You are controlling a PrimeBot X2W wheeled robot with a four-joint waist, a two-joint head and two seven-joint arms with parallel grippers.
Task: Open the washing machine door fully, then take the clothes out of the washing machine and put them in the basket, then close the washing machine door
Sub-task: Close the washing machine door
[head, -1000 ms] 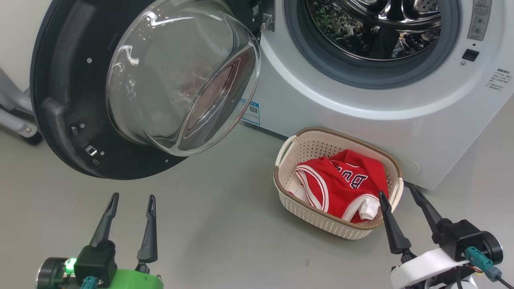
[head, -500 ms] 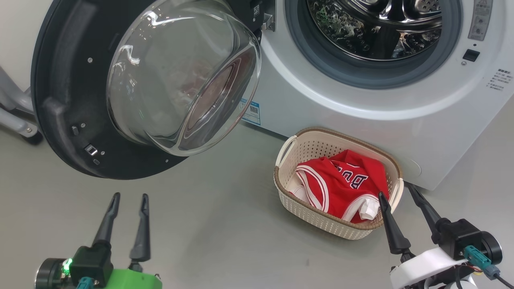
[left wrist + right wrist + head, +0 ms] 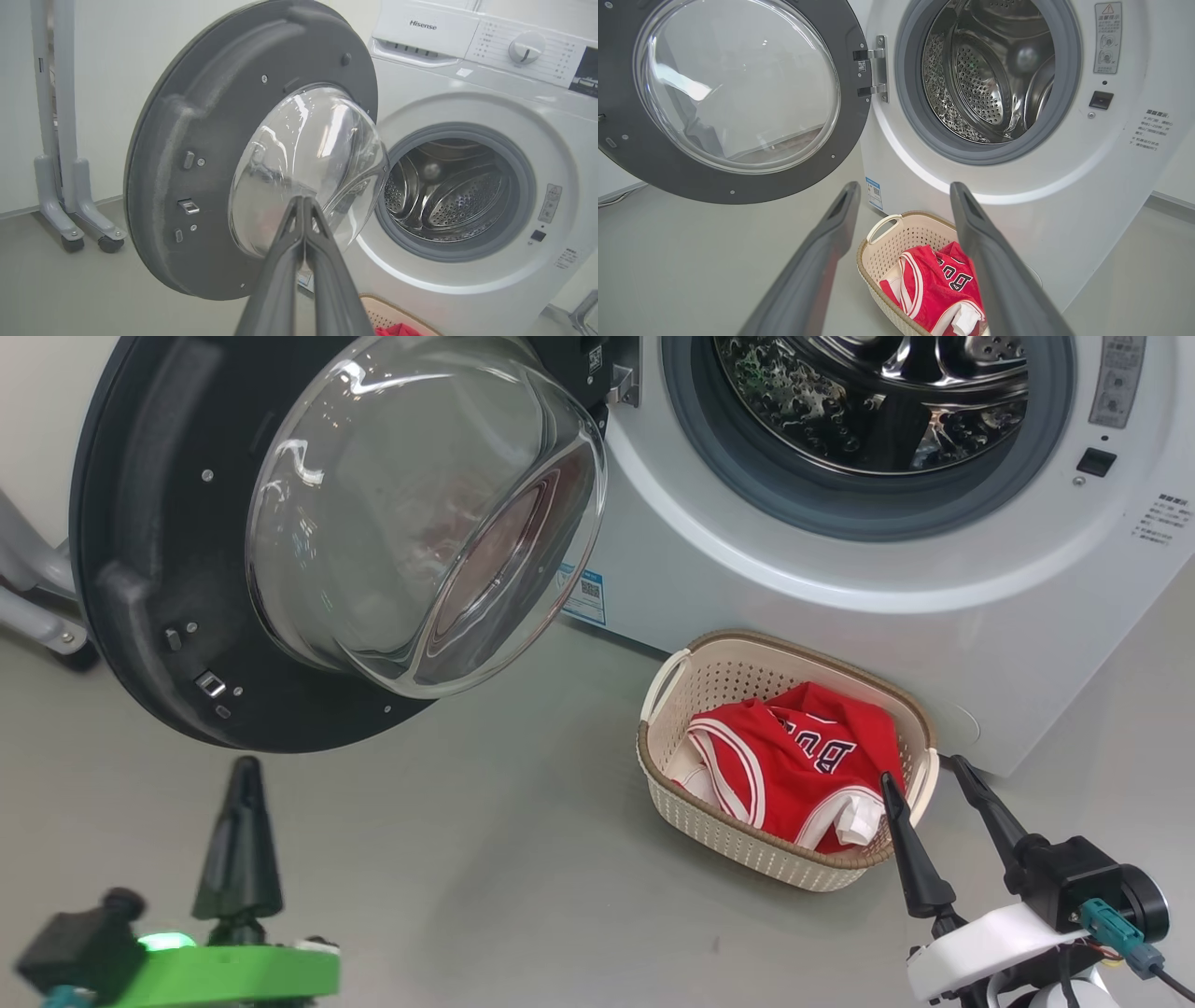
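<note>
The washing machine door (image 3: 140, 569) hangs wide open to the left of the washing machine (image 3: 840, 597), with its glass bowl bulging towards me. The steel drum (image 3: 985, 79) looks empty. On the floor against the machine's front, the basket (image 3: 709, 831) holds the clothes (image 3: 794, 756), a red jersey with white trim. My left gripper (image 3: 246, 767) is shut on nothing, held level in the air in front of the door; in the left wrist view the left gripper (image 3: 302, 199) points at the glass bowl. My right gripper (image 3: 921, 771) stands open and empty at the basket's right end.
A grey wheeled stand (image 3: 60, 140) is by the wall, left of the door. Bare grey floor (image 3: 485, 859) lies between my arms and the machine. The open door (image 3: 644, 168) overhangs the floor on the left.
My left gripper's fingers have come together and its wrist has turned and shifted a little left. The right arm, door and basket have stayed put.
</note>
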